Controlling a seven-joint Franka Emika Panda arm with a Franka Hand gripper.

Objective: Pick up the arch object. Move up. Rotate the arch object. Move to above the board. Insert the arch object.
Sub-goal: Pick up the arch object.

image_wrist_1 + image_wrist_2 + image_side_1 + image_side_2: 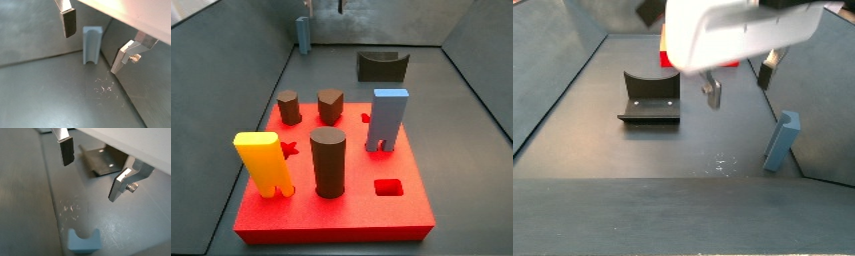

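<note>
Gripper [97, 40] wide open, empty, above floor near arch [90, 45] | arch upright against wall, far from board [398, 215] | we judge it light, rigid, smooth plastic, tippable | we'd pinch its flat long sides mid-height.

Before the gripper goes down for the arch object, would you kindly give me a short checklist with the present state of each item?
1. Gripper open, nothing between the fingers: ok.
2. Arch object standing upright on the floor, apart from both fingers: ok.
3. Gripper lined up over the arch object: not ok; in a side view the piece stands off to one side of the fingers.
4. Fixture apart from the arch object: ok.
5. Free cut-out on the board for the arch: cannot tell; a small square hole is open, but its fit is unclear.
</note>
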